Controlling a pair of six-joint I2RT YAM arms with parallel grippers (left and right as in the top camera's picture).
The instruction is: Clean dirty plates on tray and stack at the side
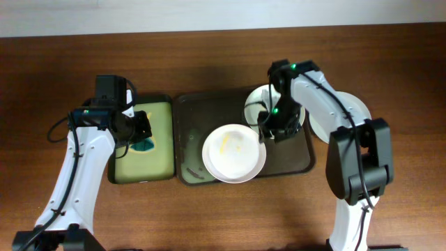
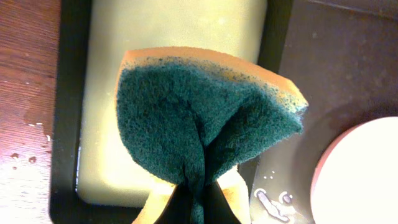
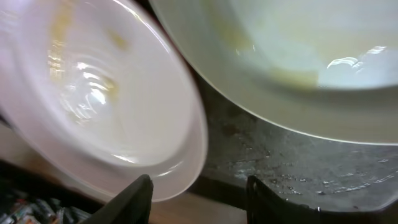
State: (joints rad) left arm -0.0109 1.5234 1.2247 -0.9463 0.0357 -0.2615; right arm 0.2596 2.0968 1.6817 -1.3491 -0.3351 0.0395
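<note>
**Left hand**: closed on a sponge, pinching it at its lower edge so that it folds. Green scouring face towards the wrist camera, orange foam showing along the top edge. Held above the small tray, which is dark-rimmed, pale yellow-green inside, and sits on the counter just left of the tray.

**Right hand**: open, fingers spread with nothing clamped between them. Low over the right half of the tray, between two plates. Rim of one plate just above one finger in the wrist view; contact cannot be told.

**Tray**: large, dark brown, centre of the counter, floor wet with droplets.

**Front plate**: white, yellowish smear near its middle. On the tray's front part, edge overhanging the front rim.

**Rear plate**: white, in the tray's back right corner, partly hidden by the right arm.

**Side plate**: white, off the tray, on the counter just to its right, partly hidden by the right arm.
</note>
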